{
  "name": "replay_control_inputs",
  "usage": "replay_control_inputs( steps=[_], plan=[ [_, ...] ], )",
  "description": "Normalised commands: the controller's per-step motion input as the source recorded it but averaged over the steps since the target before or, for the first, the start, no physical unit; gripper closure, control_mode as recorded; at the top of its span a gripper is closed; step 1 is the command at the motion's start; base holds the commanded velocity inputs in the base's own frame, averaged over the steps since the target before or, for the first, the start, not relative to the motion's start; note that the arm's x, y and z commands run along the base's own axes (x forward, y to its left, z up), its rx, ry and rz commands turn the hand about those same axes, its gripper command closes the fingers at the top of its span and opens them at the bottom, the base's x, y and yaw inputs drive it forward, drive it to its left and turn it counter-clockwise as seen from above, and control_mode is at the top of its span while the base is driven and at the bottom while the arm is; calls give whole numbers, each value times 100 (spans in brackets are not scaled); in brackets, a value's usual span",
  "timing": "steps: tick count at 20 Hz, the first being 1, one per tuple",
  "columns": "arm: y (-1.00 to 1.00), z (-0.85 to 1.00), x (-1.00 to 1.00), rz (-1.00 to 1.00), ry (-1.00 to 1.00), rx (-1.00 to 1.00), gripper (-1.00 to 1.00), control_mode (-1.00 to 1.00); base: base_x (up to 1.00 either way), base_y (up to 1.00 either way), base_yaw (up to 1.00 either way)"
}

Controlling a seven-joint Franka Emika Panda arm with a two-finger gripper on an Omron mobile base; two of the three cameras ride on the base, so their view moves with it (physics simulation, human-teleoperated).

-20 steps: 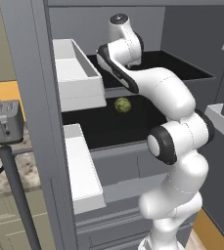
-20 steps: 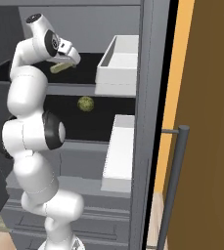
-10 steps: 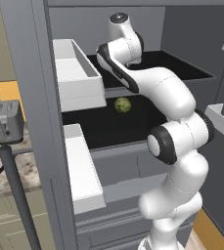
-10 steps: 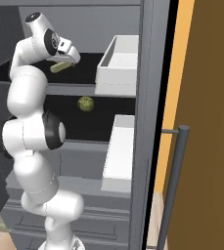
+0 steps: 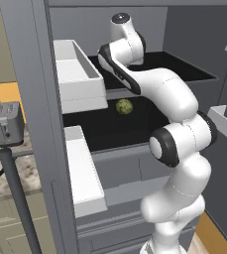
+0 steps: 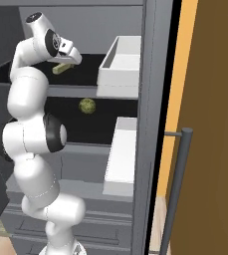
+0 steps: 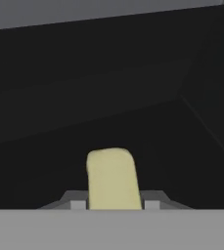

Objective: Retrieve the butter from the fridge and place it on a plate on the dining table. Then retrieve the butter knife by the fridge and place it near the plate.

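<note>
Fridge [image 5: 40, 124] stands open before me, grey walls, dark shelves. My arm reaches up and in over the upper shelf [image 6: 88, 74]. Large white door bins flank the opening: one at upper-shelf level [image 6: 120, 67], a second lower down [image 6: 123, 154]. They sit off to the side of my reach and do not block it. Grey drawers [image 5: 115, 218] close off the bottom of the fridge. Outside the fridge, past the door edge, a bit of speckled surface [image 5: 6, 168] and a small grey appliance [image 5: 6, 124] show.

On the lower shelf, a round green ball [image 5: 124, 106] sits alone, below my forearm and well apart from my end effector [image 6: 68, 62].

Butter [image 7: 112, 178], pale yellow stick, lies on the upper shelf between my fingertips [image 7: 78, 205]. Its long axis runs straight away from the hand, far end pointing into the fridge. The jaws are drawn in narrow against both long sides of the stick; contact looks made.
</note>
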Motion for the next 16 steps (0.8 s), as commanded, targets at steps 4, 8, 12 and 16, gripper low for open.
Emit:
replay_control_inputs(
  steps=[4,8,12,16],
  plan=[
    [-25,0,0,11,-2,9,100,-100,0,0,0],
    [-64,3,0,25,-10,14,100,-100,0,0,0],
    [-20,0,0,21,-14,2,100,-100,0,0,0],
    [0,0,-3,16,-13,0,100,-100,0,0,0]
  ],
)
